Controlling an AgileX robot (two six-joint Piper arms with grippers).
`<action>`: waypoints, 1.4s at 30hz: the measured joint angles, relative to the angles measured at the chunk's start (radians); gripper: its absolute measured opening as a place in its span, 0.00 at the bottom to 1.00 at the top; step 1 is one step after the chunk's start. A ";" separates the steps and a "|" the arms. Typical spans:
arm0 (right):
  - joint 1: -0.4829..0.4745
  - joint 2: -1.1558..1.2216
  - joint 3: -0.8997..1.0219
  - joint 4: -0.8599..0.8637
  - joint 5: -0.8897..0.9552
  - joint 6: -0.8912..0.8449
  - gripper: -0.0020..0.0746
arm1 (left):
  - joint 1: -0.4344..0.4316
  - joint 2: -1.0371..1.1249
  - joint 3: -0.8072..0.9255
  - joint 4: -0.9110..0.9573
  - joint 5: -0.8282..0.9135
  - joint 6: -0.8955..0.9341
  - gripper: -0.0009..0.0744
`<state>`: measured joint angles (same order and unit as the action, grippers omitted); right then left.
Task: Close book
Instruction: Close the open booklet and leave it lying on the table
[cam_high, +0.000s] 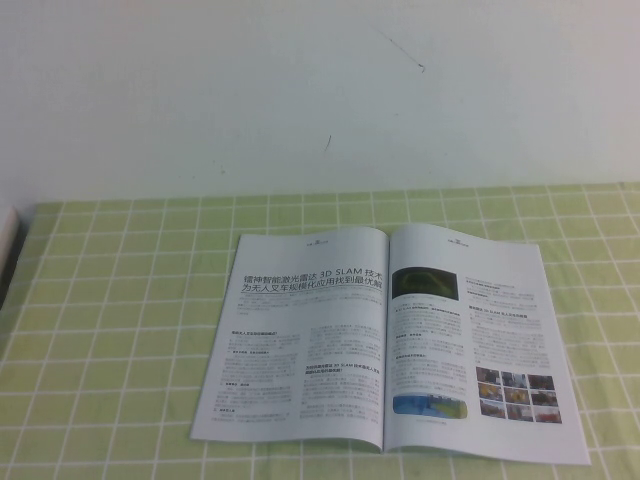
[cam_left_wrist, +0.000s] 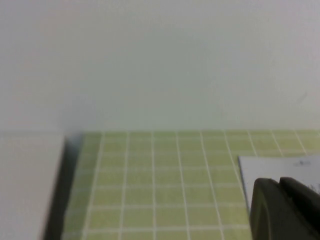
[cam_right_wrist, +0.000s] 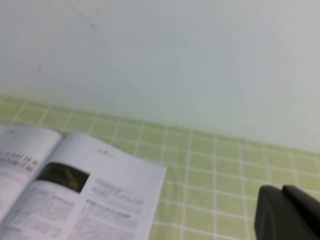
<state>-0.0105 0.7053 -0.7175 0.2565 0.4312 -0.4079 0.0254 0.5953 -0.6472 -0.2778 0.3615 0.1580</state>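
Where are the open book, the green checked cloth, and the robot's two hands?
Book (cam_high: 385, 345), high view: middle fold between open pages.
Cloth (cam_high: 120, 300), high view: bare squares left of book.
Left hand (cam_left_wrist: 285, 210), left wrist view: dark tip near book's corner.
Right hand (cam_right_wrist: 287, 212), right wrist view: dark tip over cloth.

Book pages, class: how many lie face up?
2: the left page and the right page, meeting at the spine; others lie hidden beneath. Left claw and right claw hover clear of both.

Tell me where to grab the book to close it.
Probably the right page's outer edge, from the robot's right: the book lies open and flat, spine central, leaving that edge free. The right end effector hangs off that side, the left end effector off the left page.
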 joint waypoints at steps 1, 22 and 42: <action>0.000 0.035 -0.012 0.045 0.016 -0.045 0.02 | 0.000 0.041 -0.003 -0.052 0.023 0.023 0.01; 0.341 0.983 -0.170 1.034 -0.066 -1.109 0.02 | -0.085 0.807 -0.332 -0.816 0.241 0.750 0.01; 0.341 1.259 -0.250 1.001 -0.147 -1.103 0.02 | -0.220 1.295 -0.437 -0.733 -0.056 0.768 0.01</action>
<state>0.3310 1.9647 -0.9675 1.2579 0.2838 -1.5106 -0.1951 1.8899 -1.0842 -1.0110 0.3052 0.9258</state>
